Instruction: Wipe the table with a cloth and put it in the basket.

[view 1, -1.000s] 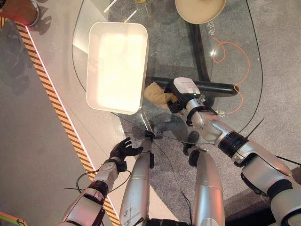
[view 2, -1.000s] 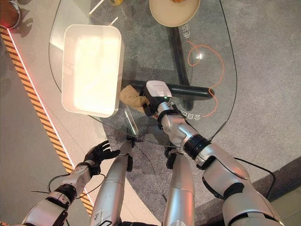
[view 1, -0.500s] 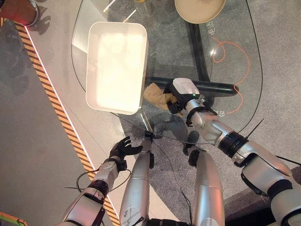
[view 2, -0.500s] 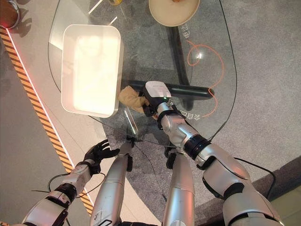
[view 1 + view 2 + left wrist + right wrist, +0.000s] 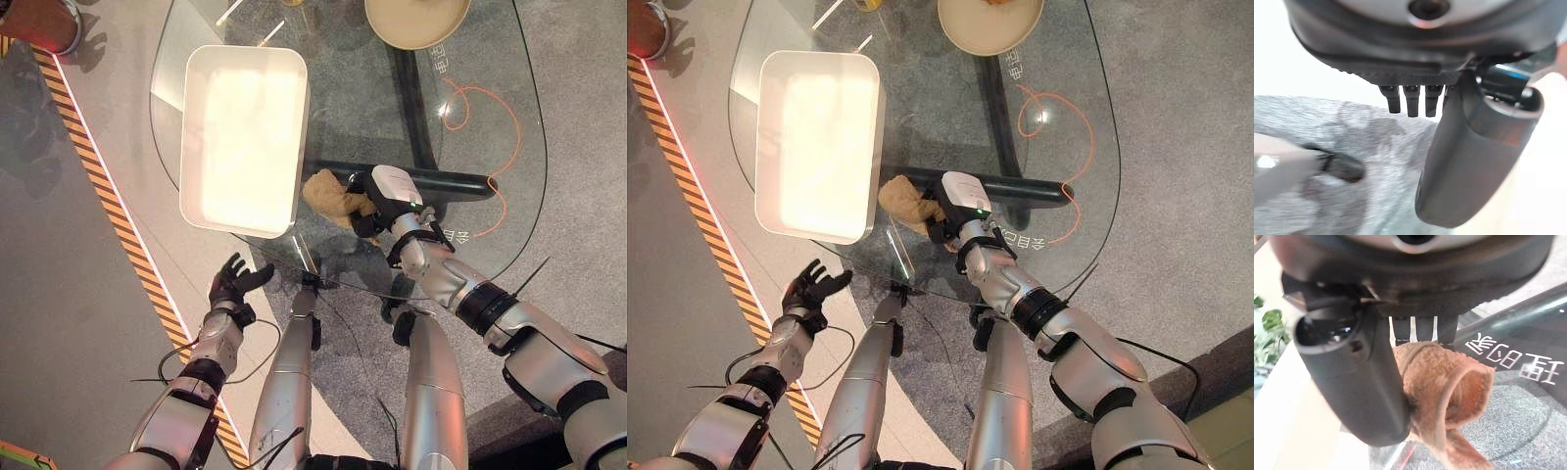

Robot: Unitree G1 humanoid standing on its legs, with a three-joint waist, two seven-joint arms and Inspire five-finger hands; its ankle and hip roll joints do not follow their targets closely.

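A tan cloth (image 5: 331,194) lies bunched on the glass table (image 5: 343,88), close to the near right corner of the white basket (image 5: 240,51). My right hand (image 5: 367,223) is shut on it; in the right wrist view the thumb (image 5: 1361,382) pinches the rolled cloth (image 5: 1444,377) against the fingers. The left hand (image 5: 233,282) hovers over the floor beside the table's near edge, off the glass and open. In its wrist view the thumb (image 5: 1469,156) and fingers stand straight and hold nothing.
A beige plate (image 5: 416,20) sits at the table's far edge. An orange cord (image 5: 480,108) loops on the right side. A dark bar (image 5: 451,183) runs under the glass. Yellow-black striped tape (image 5: 108,196) crosses the floor at left.
My left hand has risen and moved away from the body toward the basket's near edge, fingers still spread. The right hand with the cloth has shifted slightly to the right.
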